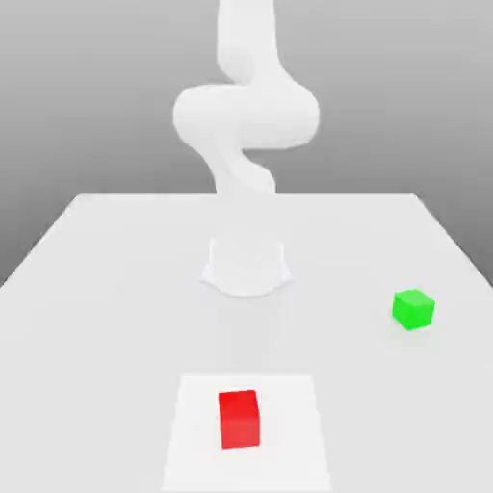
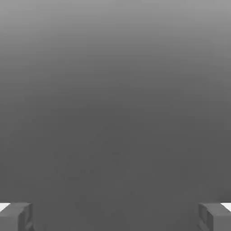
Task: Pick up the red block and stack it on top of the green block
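The red block (image 1: 239, 419) stands on a lighter square patch of the table near the front edge in the exterior view. The green block (image 1: 413, 309) sits on the table toward the exterior view's right, farther back than the red one and well apart from it. In the hand view my gripper (image 2: 115, 216) is open, its two grey fingertips (image 2: 16, 216) far apart with nothing between them, facing a plain grey background. The white arm (image 1: 246, 116) rises from its base at the table's middle rear.
The white table (image 1: 116, 289) spreads wide around both blocks. The arm's round base (image 1: 246, 265) stands behind the red block. A pale square mat (image 1: 289, 453) lies under the red block.
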### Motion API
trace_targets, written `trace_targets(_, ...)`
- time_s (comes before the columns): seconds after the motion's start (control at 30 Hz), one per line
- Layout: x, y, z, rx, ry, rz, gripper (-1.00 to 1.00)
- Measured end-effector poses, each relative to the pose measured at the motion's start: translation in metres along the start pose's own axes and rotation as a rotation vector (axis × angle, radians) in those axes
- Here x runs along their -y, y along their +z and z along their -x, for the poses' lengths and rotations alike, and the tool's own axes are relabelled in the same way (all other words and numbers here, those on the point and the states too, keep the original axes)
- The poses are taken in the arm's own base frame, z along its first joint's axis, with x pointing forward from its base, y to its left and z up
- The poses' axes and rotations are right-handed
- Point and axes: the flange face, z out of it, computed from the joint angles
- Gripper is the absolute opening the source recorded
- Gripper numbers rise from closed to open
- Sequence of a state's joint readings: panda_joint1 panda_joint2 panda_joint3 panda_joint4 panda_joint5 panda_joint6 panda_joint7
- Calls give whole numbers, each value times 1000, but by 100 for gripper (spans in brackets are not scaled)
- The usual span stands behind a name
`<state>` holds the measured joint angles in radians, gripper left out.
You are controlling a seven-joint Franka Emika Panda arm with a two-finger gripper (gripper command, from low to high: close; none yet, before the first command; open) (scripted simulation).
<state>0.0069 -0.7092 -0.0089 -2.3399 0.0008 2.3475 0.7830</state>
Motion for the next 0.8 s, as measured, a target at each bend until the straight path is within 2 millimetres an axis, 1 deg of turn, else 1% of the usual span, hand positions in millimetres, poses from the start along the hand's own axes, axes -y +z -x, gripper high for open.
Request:
trace_targets(0.1,-12,72,9,78,-16,70,0)
trace_targets(0.2,-30,137,25,153,-32,137,0)
trace_targets(0.3,-54,196,48,227,-47,204,0)
trace_targets(0.4,-83,249,75,301,-63,271,0)
trace_targets(0.5,-117,294,107,375,-79,338,0)
trace_targets(0.6,-155,331,143,449,-95,404,0)
trace_targets(0.7,-192,360,178,515,-110,465,0)
trace_targets(0.8,-212,385,197,530,-114,478,0)
